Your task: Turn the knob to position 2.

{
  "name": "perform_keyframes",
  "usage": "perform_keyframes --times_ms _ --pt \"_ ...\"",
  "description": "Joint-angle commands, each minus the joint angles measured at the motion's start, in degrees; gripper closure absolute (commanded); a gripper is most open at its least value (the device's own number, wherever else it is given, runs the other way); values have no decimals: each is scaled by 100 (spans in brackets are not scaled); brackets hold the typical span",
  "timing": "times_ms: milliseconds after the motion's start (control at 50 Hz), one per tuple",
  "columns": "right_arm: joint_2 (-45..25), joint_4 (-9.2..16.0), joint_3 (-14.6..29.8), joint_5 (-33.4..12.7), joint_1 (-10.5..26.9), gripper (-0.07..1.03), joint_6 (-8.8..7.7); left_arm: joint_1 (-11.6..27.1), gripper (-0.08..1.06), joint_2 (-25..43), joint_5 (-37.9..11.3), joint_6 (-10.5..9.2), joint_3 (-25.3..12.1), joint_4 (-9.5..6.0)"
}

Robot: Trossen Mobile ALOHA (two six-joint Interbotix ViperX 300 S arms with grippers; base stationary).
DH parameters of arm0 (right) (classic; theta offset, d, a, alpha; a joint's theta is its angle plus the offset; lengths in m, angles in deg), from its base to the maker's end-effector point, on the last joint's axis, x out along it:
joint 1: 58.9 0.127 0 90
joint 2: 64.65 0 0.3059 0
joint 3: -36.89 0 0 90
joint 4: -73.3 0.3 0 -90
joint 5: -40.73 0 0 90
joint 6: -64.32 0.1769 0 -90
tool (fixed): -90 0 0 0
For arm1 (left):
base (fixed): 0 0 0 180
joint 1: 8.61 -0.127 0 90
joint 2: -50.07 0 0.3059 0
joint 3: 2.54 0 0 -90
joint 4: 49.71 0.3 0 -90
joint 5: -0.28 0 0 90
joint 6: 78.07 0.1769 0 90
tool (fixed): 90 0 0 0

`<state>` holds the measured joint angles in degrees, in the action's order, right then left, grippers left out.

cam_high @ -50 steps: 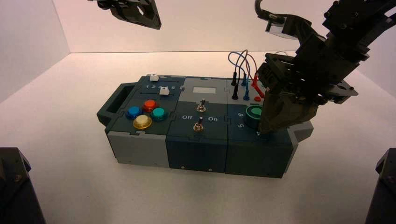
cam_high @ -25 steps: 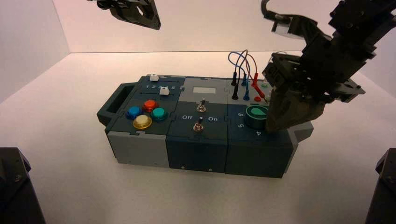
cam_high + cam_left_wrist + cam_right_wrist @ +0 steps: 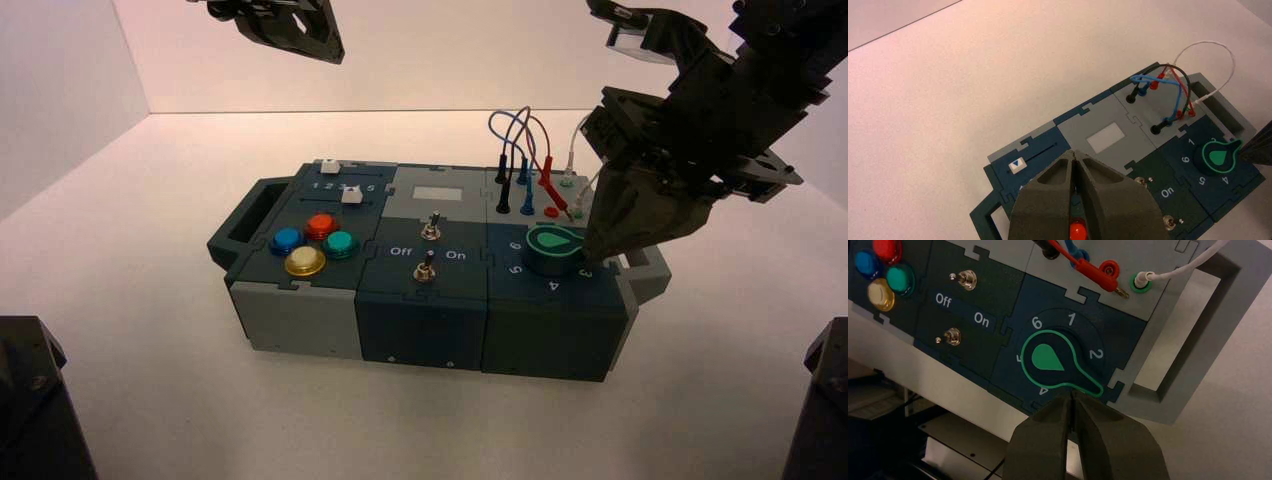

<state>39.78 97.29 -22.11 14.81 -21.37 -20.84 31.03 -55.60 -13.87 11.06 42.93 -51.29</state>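
Note:
The knob (image 3: 553, 245) sits at the right end of the box (image 3: 420, 320), light green teardrop top with dark sides. In the right wrist view the knob (image 3: 1048, 359) has its pointed tip past the numeral 2 (image 3: 1096, 354), between 2 and 4; the digit there is hidden. My right gripper (image 3: 592, 255) is shut and empty, its tips (image 3: 1073, 396) just off the knob's pointed tip, at the box's right front. My left gripper (image 3: 320, 45) hangs high above the box's left end, shut and empty (image 3: 1075, 156). The knob also shows in the left wrist view (image 3: 1217, 159).
Two metal toggle switches (image 3: 428, 245) stand mid-box by "Off" and "On". Blue, red, teal and yellow push-buttons (image 3: 312, 243) sit at the left, two sliders (image 3: 340, 180) behind them. Plugged wires (image 3: 525, 165) rise behind the knob. Handles (image 3: 240, 225) stick out at both ends.
My right gripper has moved right and up, off the knob's top, which now shows whole with its tip pointing right. The left arm has not moved.

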Motion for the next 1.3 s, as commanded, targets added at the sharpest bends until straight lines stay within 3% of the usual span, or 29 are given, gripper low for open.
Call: perform_keyframes --times_ms 20,1300 --pt "-18 -18 97 18 -35 98 35 18 101 -62 44 26 -167 9" --pt "-255 -360 352 -97 -316 98 35 18 101 -18 70 35 -176 18"
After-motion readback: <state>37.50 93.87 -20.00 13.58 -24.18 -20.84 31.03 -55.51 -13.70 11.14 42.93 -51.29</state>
